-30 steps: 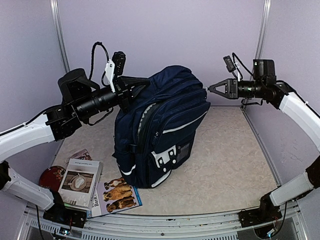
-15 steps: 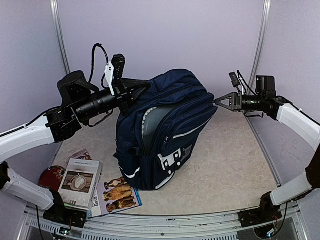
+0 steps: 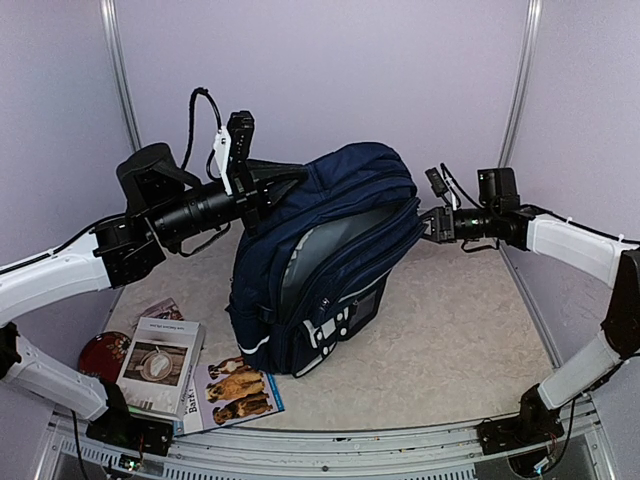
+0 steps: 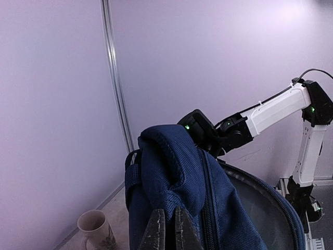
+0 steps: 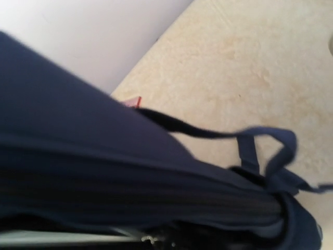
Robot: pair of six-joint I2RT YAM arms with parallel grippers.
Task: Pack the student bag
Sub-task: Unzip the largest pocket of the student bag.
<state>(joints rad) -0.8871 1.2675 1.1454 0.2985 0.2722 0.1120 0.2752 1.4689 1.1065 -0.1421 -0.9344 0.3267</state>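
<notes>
Reaching left arm [image 3: 180, 215]: stretched level from the left side, wrist at the top of the bag.
Left gripper [image 3: 272, 182]: clenched on the bag's top fabric; in the wrist view the fingers [image 4: 155, 232] sit pressed together with navy cloth pinched between them.
Right arm [image 3: 570, 240]: extended level from the right side, forearm pointing at the bag's upper right edge.
Right gripper [image 3: 428, 222]: tip touching the bag's edge; fingers out of the wrist view, which is blurred, so cannot tell if they are clamped or released.
Student bag [image 3: 330, 270]: one, standing mid-table [image 3: 450, 320], its top leaning toward the right arm, main compartment gaping, grey lining [image 3: 315, 255] showing.
Arms: two.
Mug [image 4: 95, 228]: one, on the table near the wall, seen past the bag in the left wrist view.
Red plate [image 3: 98, 353]: one, front left, partly under the book.
Book [image 3: 158, 365]: one, cup of coffee on its cover.
Dog magazine [image 3: 240, 390]: one, just beside the bag's base.
</notes>
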